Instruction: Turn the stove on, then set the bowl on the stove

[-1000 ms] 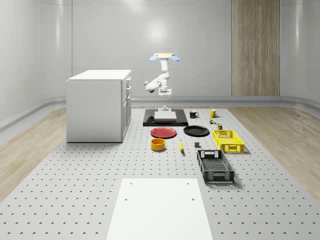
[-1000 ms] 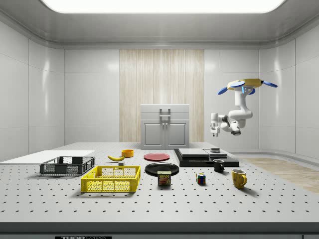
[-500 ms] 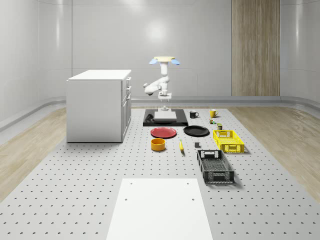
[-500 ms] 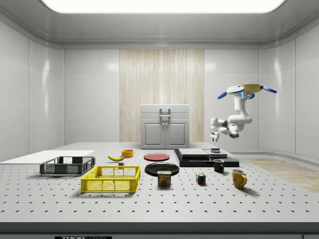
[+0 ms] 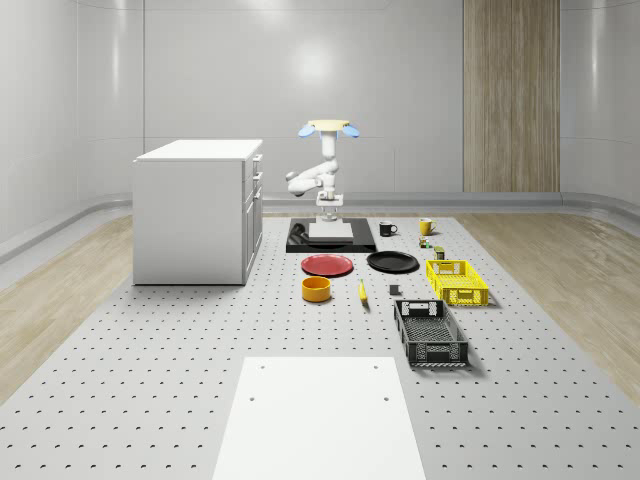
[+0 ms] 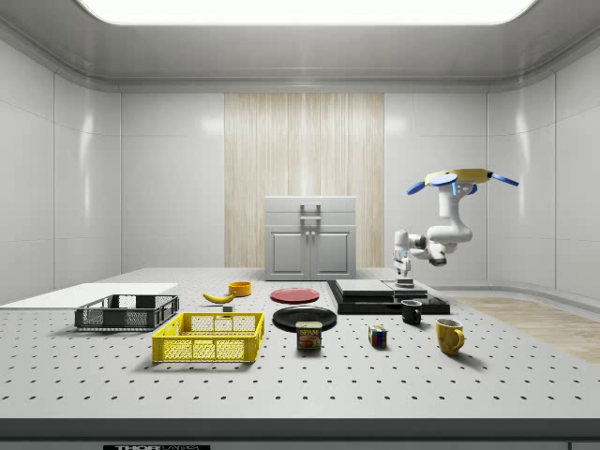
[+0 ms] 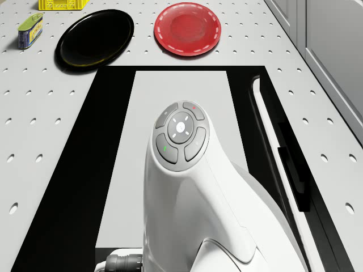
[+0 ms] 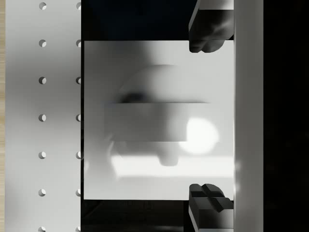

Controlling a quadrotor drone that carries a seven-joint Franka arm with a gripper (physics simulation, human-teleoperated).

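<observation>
- Gripper (image 8: pixel 211 118): released, jaws set wide apart, holding nothing. It points straight down and is close over the stove, seen also in the side view (image 6: pixel 404 273).
- Fingers (image 8: pixel 210 30): one at each side of the pale plate directly beneath, touching nothing that can be made out.
- Stove (image 5: pixel 331 237): black base with a pale top plate, directly under the gripper. A long dark bar (image 7: pixel 290 165) runs along one edge, just to the gripper's side. Which part is the switch cannot be told.
- Step in hand, as judged: switching on the stove, not yet done.
- Handling note: come down slowly and vertically. Bring one fingertip, not both, onto the control. Press lightly, because the arm hangs from a hovering body and a hard push would tip it.
- Drone (image 6: pixel 459 177): hovering above and behind the gripper, over the stove's far end, with the arm folded forward and down.
- Red plate (image 5: pixel 327 265): on the table past the stove's near edge, apart from the gripper.
- Bowl (image 5: pixel 317 289): orange and upright on the table, beyond the red plate and well apart from the gripper. It is untouched.
- Caution: keep the jaws open for the later bowl pickup.
</observation>
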